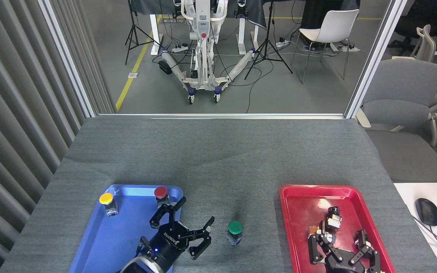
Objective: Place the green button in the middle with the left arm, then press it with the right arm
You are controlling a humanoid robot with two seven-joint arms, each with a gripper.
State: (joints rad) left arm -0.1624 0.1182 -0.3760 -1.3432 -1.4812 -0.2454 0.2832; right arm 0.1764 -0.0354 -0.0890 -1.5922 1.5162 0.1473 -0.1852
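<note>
The green button (235, 229) stands upright by itself on the grey cloth of the middle (226, 170), between the two trays. My left gripper (182, 225) is open with its fingers spread. It hovers to the left of the button, apart from it, over the right edge of the blue tray (89, 242). My right gripper (341, 246) is open over the near end of the red tray (302, 193), with nothing between its fingers.
A yellow-capped button (107, 201) and a red-capped button (161, 195) stand at the far end of the blue tray. Small dark parts (331, 216) lie in the red tray. A mouse (427, 211) sits on a white desk at right.
</note>
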